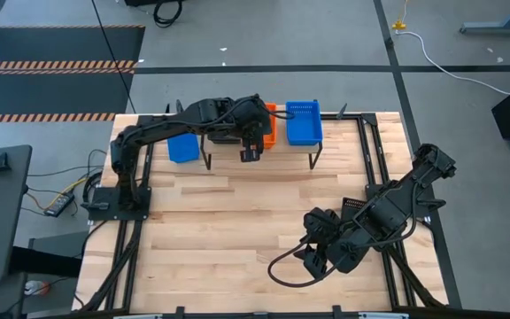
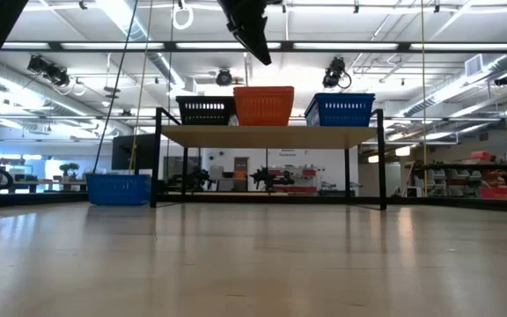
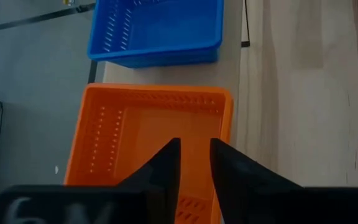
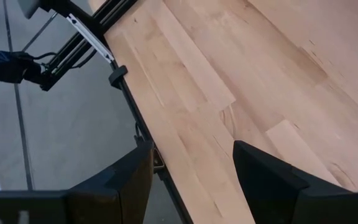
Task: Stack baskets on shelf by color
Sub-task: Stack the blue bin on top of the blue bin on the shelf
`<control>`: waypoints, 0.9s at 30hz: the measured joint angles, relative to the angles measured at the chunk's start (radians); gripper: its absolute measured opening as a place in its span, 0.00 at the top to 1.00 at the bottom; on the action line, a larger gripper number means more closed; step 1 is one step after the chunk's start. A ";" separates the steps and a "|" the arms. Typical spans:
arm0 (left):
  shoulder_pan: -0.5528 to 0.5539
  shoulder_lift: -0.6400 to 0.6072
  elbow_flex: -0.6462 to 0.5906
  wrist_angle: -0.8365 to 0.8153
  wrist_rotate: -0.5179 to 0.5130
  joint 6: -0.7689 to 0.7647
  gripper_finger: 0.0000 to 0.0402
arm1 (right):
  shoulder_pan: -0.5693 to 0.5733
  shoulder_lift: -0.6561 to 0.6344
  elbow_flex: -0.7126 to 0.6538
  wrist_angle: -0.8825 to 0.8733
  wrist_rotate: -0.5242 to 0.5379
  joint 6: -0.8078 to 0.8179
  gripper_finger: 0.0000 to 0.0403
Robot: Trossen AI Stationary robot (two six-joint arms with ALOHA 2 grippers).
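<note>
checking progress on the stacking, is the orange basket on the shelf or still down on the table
On the shelf. The low view shows the orange basket upright on its top, between a black basket and a blue basket.

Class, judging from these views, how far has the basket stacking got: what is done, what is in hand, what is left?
Done: black, orange and blue baskets sit on the shelf, though how many are in each pile cannot be told. In hand: the left hand, nearly shut and empty, hovers over the orange basket. Left: one blue basket sits on the table beside the shelf. The right hand waits open at the table's edge.
</note>
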State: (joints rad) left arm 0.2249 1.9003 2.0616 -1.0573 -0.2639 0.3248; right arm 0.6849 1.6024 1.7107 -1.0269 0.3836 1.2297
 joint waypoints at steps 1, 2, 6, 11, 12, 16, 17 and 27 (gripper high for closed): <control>0.000 0.000 0.011 -0.013 -0.006 0.000 0.77 | 0.000 0.000 0.000 0.000 0.000 0.000 0.44; -0.003 -0.002 0.025 -0.027 -0.012 -0.001 0.77 | 0.000 0.000 0.000 0.000 0.000 0.000 0.44; -0.012 -0.025 0.116 -0.126 -0.026 -0.069 0.78 | 0.000 0.000 0.000 -0.014 0.001 -0.001 0.44; -0.016 -0.056 0.176 -0.271 0.056 -0.195 0.80 | -0.008 -0.001 0.000 -0.032 0.047 -0.010 0.44; -0.015 -0.063 0.176 -0.295 0.074 -0.213 0.81 | -0.013 -0.001 0.000 -0.035 0.048 -0.016 0.44; -0.016 -0.087 0.176 -0.387 0.131 -0.232 0.82 | -0.045 -0.001 0.000 -0.041 0.042 -0.027 0.44; -0.017 -0.093 0.176 -0.402 0.145 -0.225 0.83 | -0.055 -0.001 0.000 -0.041 0.042 -0.027 0.44; 0.013 -0.207 0.175 -0.399 0.217 -0.182 0.90 | -0.141 -0.002 0.000 -0.041 0.041 0.031 0.44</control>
State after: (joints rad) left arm 0.2378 1.6937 2.2368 -1.4561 -0.0468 0.1423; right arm 0.5437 1.6005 1.7107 -1.0683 0.4241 1.2607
